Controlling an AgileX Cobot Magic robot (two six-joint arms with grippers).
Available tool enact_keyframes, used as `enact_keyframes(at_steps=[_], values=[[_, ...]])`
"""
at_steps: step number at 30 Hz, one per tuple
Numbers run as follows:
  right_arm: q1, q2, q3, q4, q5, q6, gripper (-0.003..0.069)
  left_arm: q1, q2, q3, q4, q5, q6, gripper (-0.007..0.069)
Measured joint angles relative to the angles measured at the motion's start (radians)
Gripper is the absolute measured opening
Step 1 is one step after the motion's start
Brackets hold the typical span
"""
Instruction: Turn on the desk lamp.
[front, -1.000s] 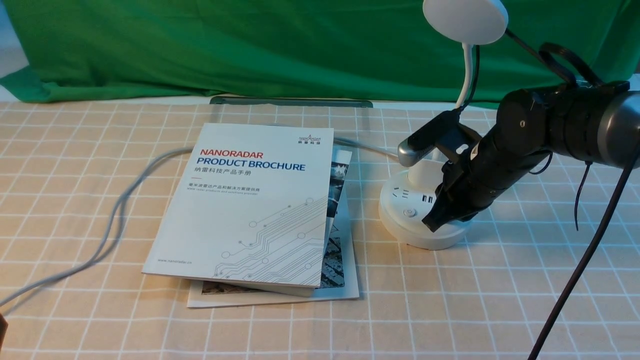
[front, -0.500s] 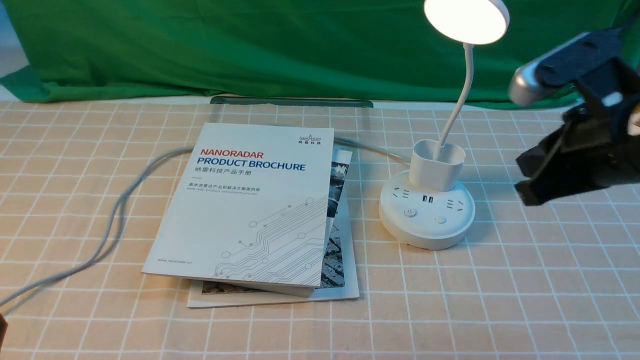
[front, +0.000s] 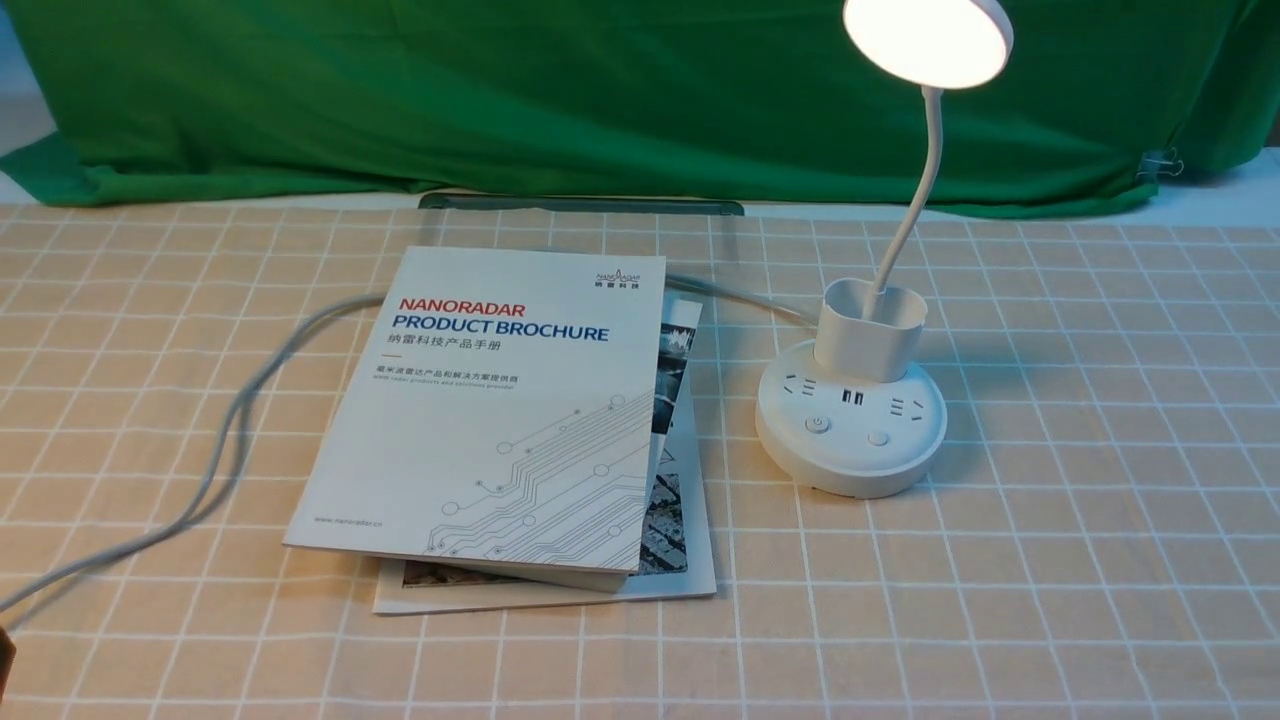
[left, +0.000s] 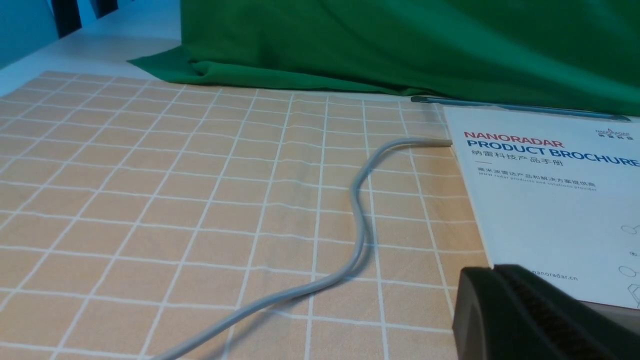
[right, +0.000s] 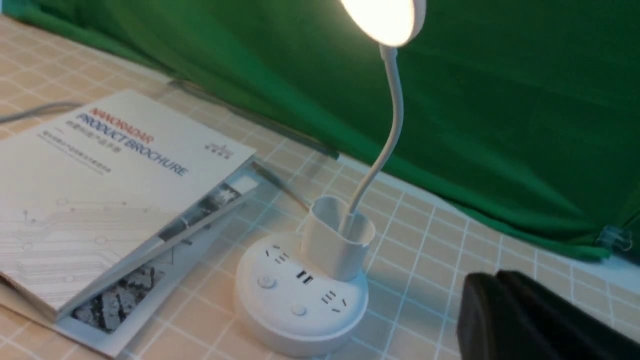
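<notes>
The white desk lamp (front: 850, 415) stands right of centre on the checked cloth. Its disc head (front: 928, 40) glows, lit. The thin gooseneck (front: 915, 200) rises from the cup holder (front: 868, 328) on the round base with two buttons (front: 819, 424). It also shows in the right wrist view (right: 300, 295), head glowing (right: 382, 20). My right gripper (right: 495, 285) is shut and empty, off to the lamp's right, apart from it. My left gripper (left: 492, 280) is shut and empty, near the brochure's corner. Neither arm shows in the front view.
A white NANORADAR brochure (front: 500, 400) lies on another booklet (front: 690, 540) left of the lamp. A grey cable (front: 230, 430) runs from under it to the front left. Green cloth (front: 500, 90) hangs along the back, with a dark strip (front: 580, 203) at its foot.
The right arm lifted off the lamp base and drew back to the right, out of the front view. The lamp head went from unlit to glowing.
</notes>
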Motion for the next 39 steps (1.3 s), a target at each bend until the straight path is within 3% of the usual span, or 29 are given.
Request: enact_keyframes(at_steps=[5, 10, 12, 14, 17, 22, 29, 39], values=[[0.000, -0.127, 0.132, 0.000, -0.106, -0.002, 0.0074, 0.000, 0.000, 0.000, 0.000, 0.000, 0.000, 0.0021], [-0.010, -0.226, 0.321, 0.005, -0.329, -0.002, 0.0083, 0.000, 0.000, 0.000, 0.000, 0.000, 0.000, 0.0021], [-0.060, -0.297, 0.467, 0.029, -0.450, 0.011, 0.0096, 0.000, 0.000, 0.000, 0.000, 0.000, 0.000, 0.0021], [-0.109, -0.337, 0.531, 0.034, -0.471, 0.031, 0.0101, 0.000, 0.000, 0.000, 0.000, 0.000, 0.000, 0.0021], [-0.201, -0.388, 0.567, 0.032, -0.453, 0.093, 0.0108, 0.000, 0.000, 0.000, 0.000, 0.000, 0.000, 0.0021], [-0.371, -0.467, 0.573, -0.065, -0.289, 0.223, 0.0125, 0.000, 0.000, 0.000, 0.000, 0.000, 0.000, 0.0021], [-0.389, -0.552, 0.575, -0.081, -0.101, 0.264, 0.0143, 0.000, 0.000, 0.000, 0.000, 0.000, 0.000, 0.0021], [-0.389, -0.552, 0.575, -0.083, -0.077, 0.273, 0.0176, 0.000, 0.000, 0.000, 0.000, 0.000, 0.000, 0.0021]])
